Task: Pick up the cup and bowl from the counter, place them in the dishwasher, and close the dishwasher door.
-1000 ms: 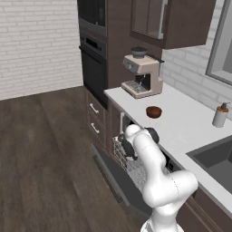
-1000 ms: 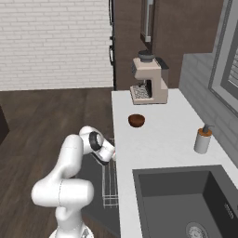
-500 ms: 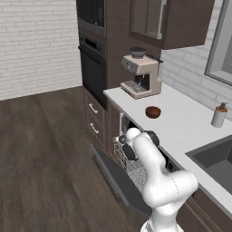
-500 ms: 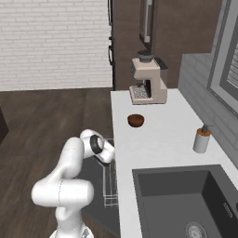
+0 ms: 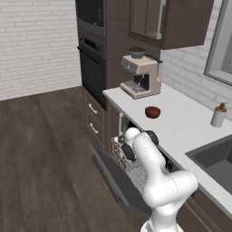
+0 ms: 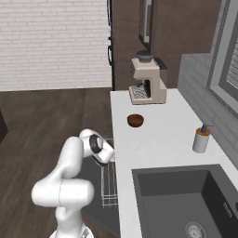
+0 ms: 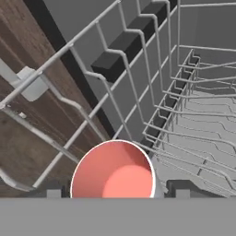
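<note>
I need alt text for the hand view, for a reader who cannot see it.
A cup with a red inside sits between the two dark fingertips of the gripper, inside the dishwasher's wire rack. Dark wooden floor lies beyond the rack.

Two base cameras are mounted behind the arm and aimed forward and down. In the left base view the arm is seen rising from the lower right of the frame, with the counter (image 5: 190, 122) running toward the right edge and the dishwasher door (image 5: 118, 179) dropped open at lower centre. In the right base view the arm is seen from its other side at lower left, and the counter (image 6: 153, 139) is looked at more from above. The coffee machine (image 5: 140, 78), bowl (image 5: 152, 112), soap dispenser (image 5: 219, 114) and wire rack (image 5: 131, 163) are shared by both. The hand view is taken very close, at a slant into the rack (image 7: 184, 106), with the cup (image 7: 113, 170) at bottom centre.
</note>
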